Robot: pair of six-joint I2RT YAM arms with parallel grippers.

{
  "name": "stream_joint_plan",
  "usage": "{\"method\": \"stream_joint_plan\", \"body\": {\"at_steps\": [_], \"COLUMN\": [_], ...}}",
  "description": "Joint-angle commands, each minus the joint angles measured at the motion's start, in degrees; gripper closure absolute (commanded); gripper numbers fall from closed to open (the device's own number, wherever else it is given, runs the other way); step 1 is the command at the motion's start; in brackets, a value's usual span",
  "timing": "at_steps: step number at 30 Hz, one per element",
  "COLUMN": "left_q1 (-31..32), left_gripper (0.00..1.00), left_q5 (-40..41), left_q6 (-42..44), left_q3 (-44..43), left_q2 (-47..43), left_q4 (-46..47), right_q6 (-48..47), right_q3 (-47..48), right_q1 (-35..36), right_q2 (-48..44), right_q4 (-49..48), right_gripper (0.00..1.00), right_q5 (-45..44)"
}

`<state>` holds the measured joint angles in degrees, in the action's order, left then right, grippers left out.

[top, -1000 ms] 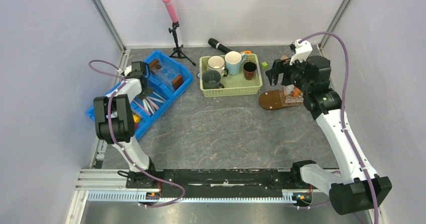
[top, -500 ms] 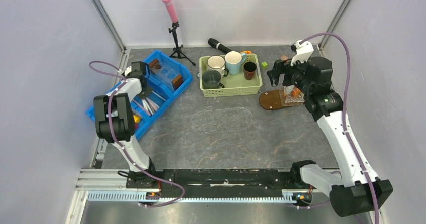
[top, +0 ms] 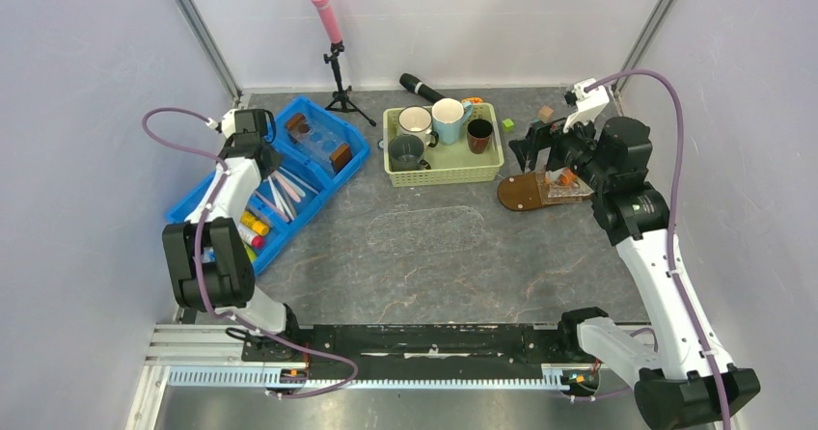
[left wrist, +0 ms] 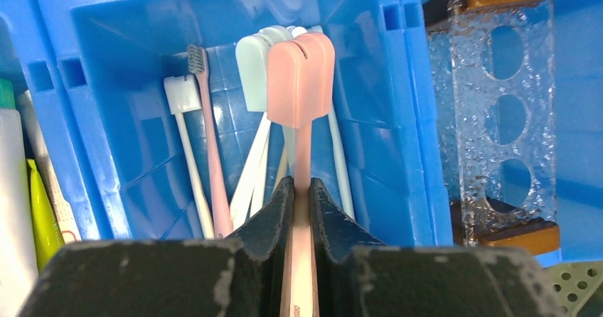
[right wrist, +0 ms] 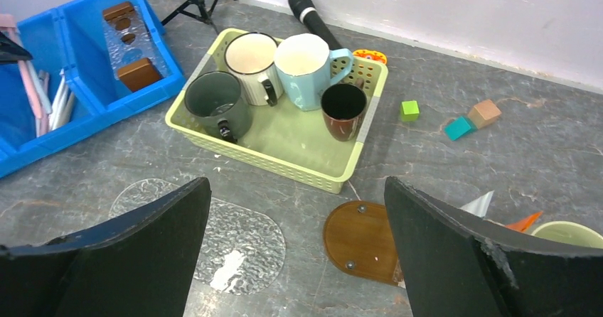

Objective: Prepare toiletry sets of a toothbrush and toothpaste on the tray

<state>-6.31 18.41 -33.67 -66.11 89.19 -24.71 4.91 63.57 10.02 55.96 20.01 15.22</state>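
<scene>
The left gripper (left wrist: 301, 189) is clamped on a pink capped toothbrush (left wrist: 301, 111), which it holds over the middle compartment of the blue bin (left wrist: 398, 82) by the counter's far-left corner. More brushes lie under it. Toothpaste (top: 255, 225) tubes sit in the bin's nearest compartment. The right gripper (right wrist: 295, 185), its jaws wide apart, hangs to the right of the clear oval tray (right wrist: 359, 240), which lies mid-counter, in front of the green basket (right wrist: 284, 168).

Top: high over the near edge, whole worktop (top: 434, 276). Left wrist: tight inside blue bin (left wrist: 128, 82). Right wrist: oblique, farther off; shares green basket (right wrist: 299, 129) with top.
</scene>
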Motion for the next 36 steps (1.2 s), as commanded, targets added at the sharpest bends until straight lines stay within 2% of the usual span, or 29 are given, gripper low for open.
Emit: {"method": "stream_joint_plan", "body": {"at_steps": [1,14,19,25,36], "left_q1": [-0.2,-0.2,-0.1,0.2,1.6], "left_gripper": [0.98,0.89,0.78,0.7,0.82], "left_q5": [0.2,-1.7,-1.3,-0.7,3.4], "left_q6": [0.4,4.1,5.5,5.9,6.4], "left_q3": [1.0,-2.7,-3.4,-3.6,-4.4], "left_q2": [1.0,15.1,16.5,15.7,12.8], "left_q4": [1.6,1.0,0.4,-0.1,-2.9], "right_q6": [0.6,-1.1,-2.1,-2.7,-2.6], "right_q3": [-0.2,-1.7,-2.0,-2.3,-2.8], "right_q1": [0.3,0.3,0.3,0.2,0.2], "right_q2": [-1.3,-2.4,-3.0,-3.2,-3.7], "right_q4": [-1.2,-0.4,-0.3,-0.2,-0.2], "right_gripper": [0.02,0.02,0.02,0.02,0.02], "right_q5": [3.2,2.6,2.0,1.8,1.8]}}
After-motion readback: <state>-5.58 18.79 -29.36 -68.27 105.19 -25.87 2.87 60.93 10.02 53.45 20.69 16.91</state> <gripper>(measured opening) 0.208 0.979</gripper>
